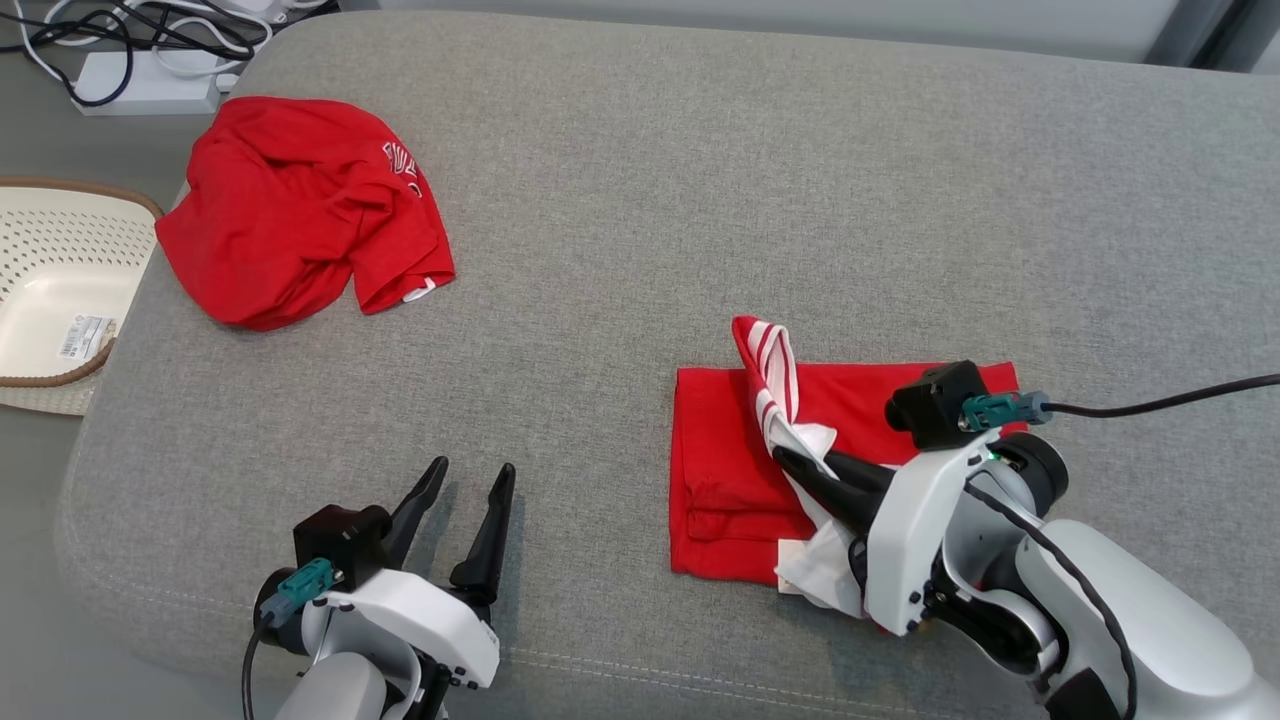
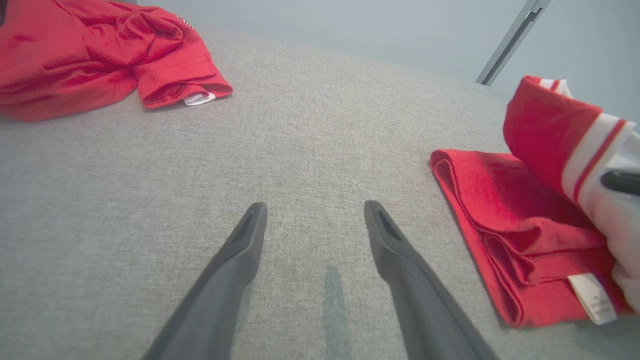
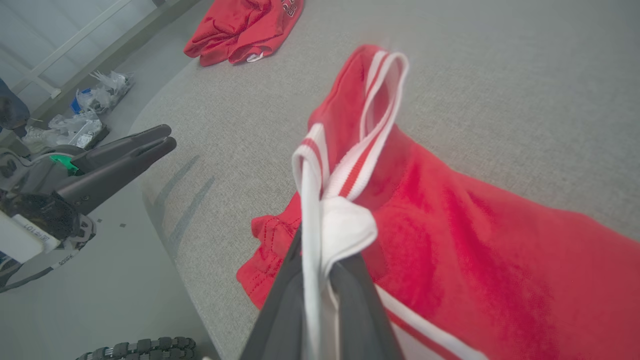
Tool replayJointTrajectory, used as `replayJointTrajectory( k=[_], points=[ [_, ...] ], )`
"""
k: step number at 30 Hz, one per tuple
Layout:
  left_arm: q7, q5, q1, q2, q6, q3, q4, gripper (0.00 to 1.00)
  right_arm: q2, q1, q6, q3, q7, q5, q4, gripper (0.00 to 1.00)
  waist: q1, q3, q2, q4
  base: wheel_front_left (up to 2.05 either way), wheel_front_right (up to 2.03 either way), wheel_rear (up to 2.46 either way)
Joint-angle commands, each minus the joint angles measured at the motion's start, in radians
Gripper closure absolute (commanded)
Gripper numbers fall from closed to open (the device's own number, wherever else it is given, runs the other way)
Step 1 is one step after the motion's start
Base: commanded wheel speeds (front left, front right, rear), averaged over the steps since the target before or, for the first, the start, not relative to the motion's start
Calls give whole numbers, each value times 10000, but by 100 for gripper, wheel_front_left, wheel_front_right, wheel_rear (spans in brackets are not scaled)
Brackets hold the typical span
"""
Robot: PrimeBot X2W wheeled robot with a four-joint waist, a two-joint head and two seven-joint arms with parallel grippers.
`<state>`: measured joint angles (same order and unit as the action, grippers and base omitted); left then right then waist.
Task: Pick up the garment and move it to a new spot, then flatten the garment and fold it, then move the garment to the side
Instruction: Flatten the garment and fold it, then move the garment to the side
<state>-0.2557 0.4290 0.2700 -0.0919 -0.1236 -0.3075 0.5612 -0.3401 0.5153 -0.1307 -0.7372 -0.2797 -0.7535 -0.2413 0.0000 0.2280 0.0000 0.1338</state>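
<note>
My right gripper was closed on the garment, with its two dark fingers pinched tight on the white, red-striped band. That band stood up in a loose loop above the rest of the cloth. The garment lay on the right part of the grey cushion, near the front edge. It was already a fairly square red packet with a doubled fold along its left side and a white label showing at the near corner. My left gripper was spread wide and held nothing. It hovered over bare cushion, well apart from the packet and to its left. I judged the folding nearly done, with this last raised flap left to lay down before the packet went to the side. To do that well, I would have carried the band low and across the packet rather than upward, since a high lift looked likely to peel the layers beneath apart. My free left gripper could have come in to press the folded left edge and stop the stack sliding. I would have opened the pinch only once the band lay flat. The soft knit looked prone to cling and drag, so slow travel suited it. The other red garment lay crumpled at the far left beside the pale basket, so I would have steered clear of that corner.
</note>
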Motion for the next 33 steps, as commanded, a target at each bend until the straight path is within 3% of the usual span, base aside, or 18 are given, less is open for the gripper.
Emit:
replayJointTrajectory(
  k=[1,8,9,10,11,15,19,25,33],
  points=[
    [-61,56,298,-162,-71,291,-269,0,122,270,0,-110,323,85,41,100,0,25,0,19,0,0,0],
    [-61,82,281,-138,-71,220,-253,0,648,761,0,-601,1115,-130,-1059,100,0,35,0,58,0,0,0],
    [-61,89,286,-137,-71,217,-249,0,723,815,0,-616,1232,-238,-1182,89,0,42,0,59,0,0,0],
    [-61,96,289,-136,-71,220,-247,0,790,876,0,-588,1403,-301,-1306,56,0,45,0,59,0,0,0],
    [-61,97,288,-139,-71,228,-246,0,867,931,0,-558,1601,-378,-1385,0,0,45,0,51,0,0,0],
    [-61,57,252,-168,-71,335,-271,0,759,1084,0,-128,2612,-430,-1635,0,0,4,0,-48,0,0,0],
    [-61,-52,200,-170,-71,517,-337,0,251,811,0,550,3282,-537,-1869,0,0,-83,0,-278,0,0,0],
    [-61,-293,194,-129,-71,710,-529,0,-509,-247,0,1143,3444,-717,-2078,0,0,-79,0,-566,0,0,0],
    [-61,-427,213,-82,-71,812,-733,0,-439,-728,0,1303,3519,-603,-2196,0,0,-1,0,-667,0,0,0]
  ],
)
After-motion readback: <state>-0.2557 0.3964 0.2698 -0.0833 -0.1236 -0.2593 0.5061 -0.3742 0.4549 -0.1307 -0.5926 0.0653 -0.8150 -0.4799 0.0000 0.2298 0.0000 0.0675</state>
